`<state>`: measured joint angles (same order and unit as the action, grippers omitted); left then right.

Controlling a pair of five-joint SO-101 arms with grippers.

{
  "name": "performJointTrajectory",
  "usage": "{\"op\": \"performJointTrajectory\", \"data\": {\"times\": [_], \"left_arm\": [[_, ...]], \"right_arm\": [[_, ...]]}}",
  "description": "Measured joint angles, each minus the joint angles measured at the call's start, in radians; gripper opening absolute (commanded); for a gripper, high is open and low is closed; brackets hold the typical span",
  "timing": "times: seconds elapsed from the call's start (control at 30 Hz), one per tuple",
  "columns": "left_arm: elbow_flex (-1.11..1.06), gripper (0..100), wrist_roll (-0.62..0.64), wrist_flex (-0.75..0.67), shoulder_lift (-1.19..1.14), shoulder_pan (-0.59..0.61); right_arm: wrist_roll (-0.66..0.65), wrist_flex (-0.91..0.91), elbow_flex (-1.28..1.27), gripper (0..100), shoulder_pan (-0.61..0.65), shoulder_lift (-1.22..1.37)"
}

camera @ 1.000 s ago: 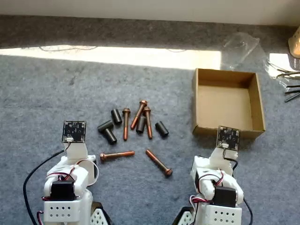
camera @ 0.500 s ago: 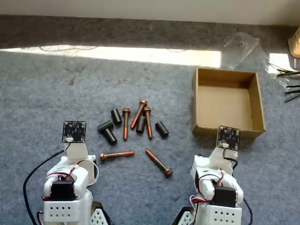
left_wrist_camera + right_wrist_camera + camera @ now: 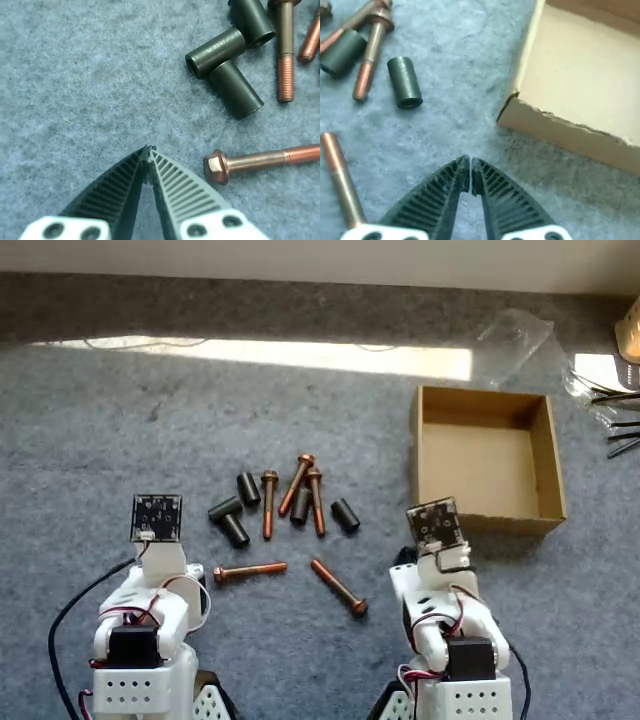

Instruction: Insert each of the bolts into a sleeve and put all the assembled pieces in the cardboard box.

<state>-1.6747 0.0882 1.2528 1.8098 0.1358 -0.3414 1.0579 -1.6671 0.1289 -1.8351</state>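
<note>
Several copper bolts and dark sleeves lie loose on the grey carpet. One bolt (image 3: pixel 249 570) lies just beyond my left arm (image 3: pixel 150 570), and another bolt (image 3: pixel 338 587) lies slantwise left of my right arm (image 3: pixel 440 580). My left gripper (image 3: pixel 148 150) is shut and holds nothing; a bolt head (image 3: pixel 216 167) sits close beside its tip, with two touching sleeves (image 3: pixel 225 70) farther out. My right gripper (image 3: pixel 470 162) is shut and holds nothing, just off the corner of the cardboard box (image 3: pixel 560 135). A lone sleeve (image 3: pixel 405 81) and a bolt shank (image 3: pixel 340 175) lie to its other side. Nothing is in the box (image 3: pixel 480 394).
A clear plastic bag (image 3: pixel 515 340) lies behind the box. Dark cables (image 3: pixel 618 425) and a white sheet sit at the far right edge. A bright sunlit strip (image 3: pixel 280 355) crosses the carpet at the back. Bare carpet stretches left of the parts.
My right arm has swung left, from the box's front wall toward the bolts and sleeves. The left arm and all parts have stayed put.
</note>
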Motion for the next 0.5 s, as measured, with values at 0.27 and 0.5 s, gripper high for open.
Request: {"op": "performJointTrajectory", "data": {"times": [0.27,0.5], "left_arm": [[0.000,1,-0.331,-0.069,0.000,0.000],[0.000,1,-0.580,-0.071,0.000,-0.003]], "right_arm": [[-0.078,0.006,0.000,0.6,0.005,0.000],[-0.269,0.144,0.000,0.6,0.015,0.000]]}}
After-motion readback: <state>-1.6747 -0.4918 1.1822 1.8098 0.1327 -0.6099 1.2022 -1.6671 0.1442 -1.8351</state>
